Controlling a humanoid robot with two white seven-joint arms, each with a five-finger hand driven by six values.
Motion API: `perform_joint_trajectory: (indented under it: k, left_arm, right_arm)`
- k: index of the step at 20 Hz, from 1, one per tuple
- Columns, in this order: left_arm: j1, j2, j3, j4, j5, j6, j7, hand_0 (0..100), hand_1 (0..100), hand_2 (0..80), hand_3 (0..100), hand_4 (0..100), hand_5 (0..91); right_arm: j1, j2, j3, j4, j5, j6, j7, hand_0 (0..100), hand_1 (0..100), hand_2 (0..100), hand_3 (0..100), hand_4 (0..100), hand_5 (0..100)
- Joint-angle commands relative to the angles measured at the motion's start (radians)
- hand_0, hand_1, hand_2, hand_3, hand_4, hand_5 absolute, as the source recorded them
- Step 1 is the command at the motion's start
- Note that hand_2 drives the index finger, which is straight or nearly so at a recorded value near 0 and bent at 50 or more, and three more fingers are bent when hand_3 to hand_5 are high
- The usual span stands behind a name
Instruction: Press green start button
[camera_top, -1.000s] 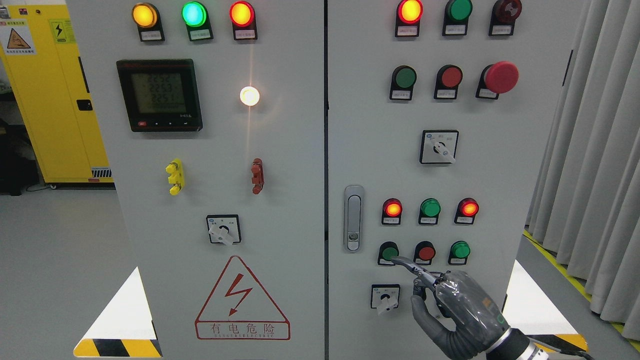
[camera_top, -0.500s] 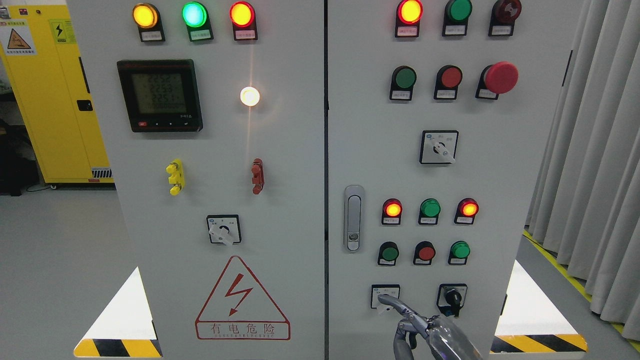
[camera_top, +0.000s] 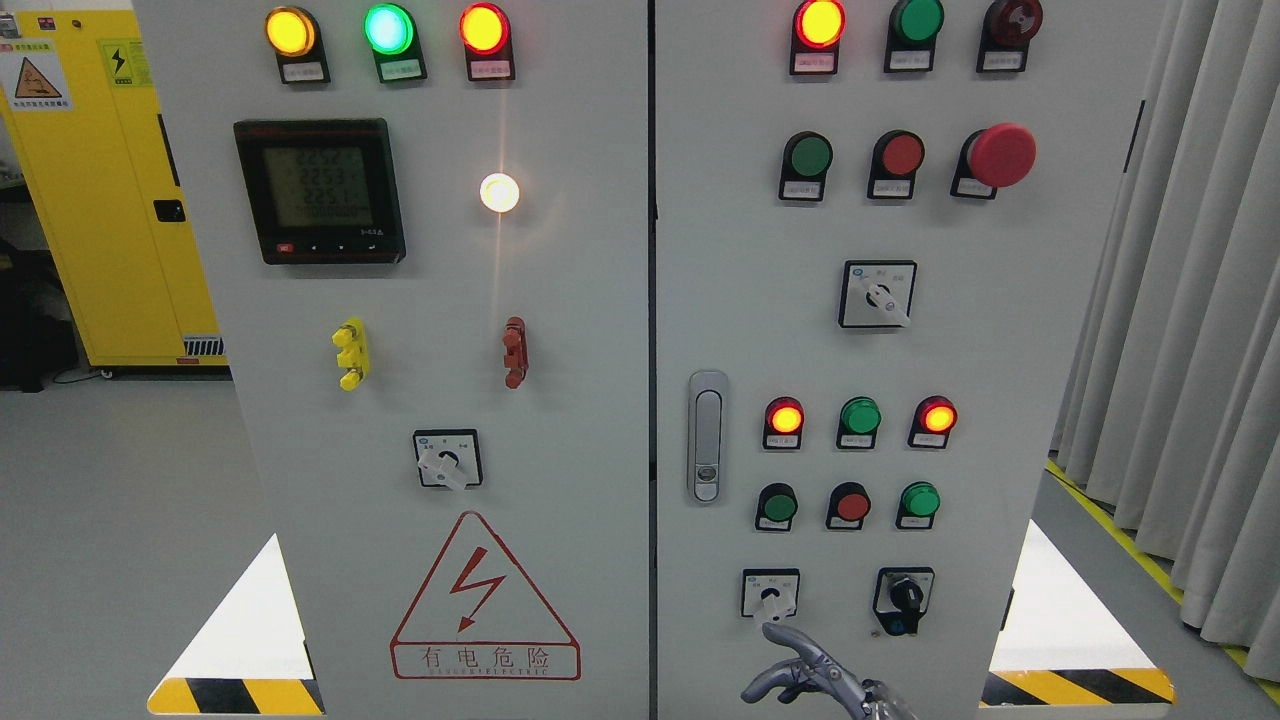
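Observation:
The dark green button (camera_top: 778, 506) sits at the left of the lower button row on the right cabinet door (camera_top: 1000, 330), beside a red button (camera_top: 851, 505) and a brighter green button (camera_top: 919, 499). Another green button (camera_top: 808, 156) is in the upper row. My right hand (camera_top: 790, 668) shows only at the bottom edge, below the left selector switch (camera_top: 770, 594). Its index finger (camera_top: 790, 643) is stretched up and left, its thumb is out, and it holds nothing. It is well below the green button and not touching the panel controls. My left arm is out of view.
A black key switch (camera_top: 905, 598) is right of the selector. A door latch (camera_top: 707, 436) is left of the buttons. A red mushroom stop button (camera_top: 1000, 155) is at the upper right. Grey curtains (camera_top: 1190, 300) hang to the right, and a yellow cabinet (camera_top: 90, 190) stands at the far left.
My right hand had its index fingertip on the dark green button, then drew back. It now shows only at the bottom edge.

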Motion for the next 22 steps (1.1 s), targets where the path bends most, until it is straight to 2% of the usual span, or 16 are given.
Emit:
perform_joint_trajectory:
  k: [1, 7, 22]
  left_arm:
    - [0.002, 0.0, 0.0, -0.028, 0.0, 0.0, -0.001, 12, 56, 0.0, 0, 0, 0.0]
    - [0.002, 0.0, 0.0, -0.028, 0.0, 0.0, -0.001, 12, 56, 0.0, 0, 0, 0.0]
    - [0.002, 0.0, 0.0, -0.028, 0.0, 0.0, -0.001, 12, 56, 0.0, 0, 0, 0.0]
  right_arm:
    - [0.034, 0.022, 0.027, -0.043, -0.062, 0.015, 0.002, 68, 56, 0, 0, 0, 0]
    - [0.034, 0.021, 0.022, -0.035, -0.063, 0.03, 0.001, 61, 56, 0, 0, 0, 0]
    - [0.029, 0.021, 0.014, -0.015, -0.099, 0.055, -0.008, 55, 57, 0, 0, 0, 0]
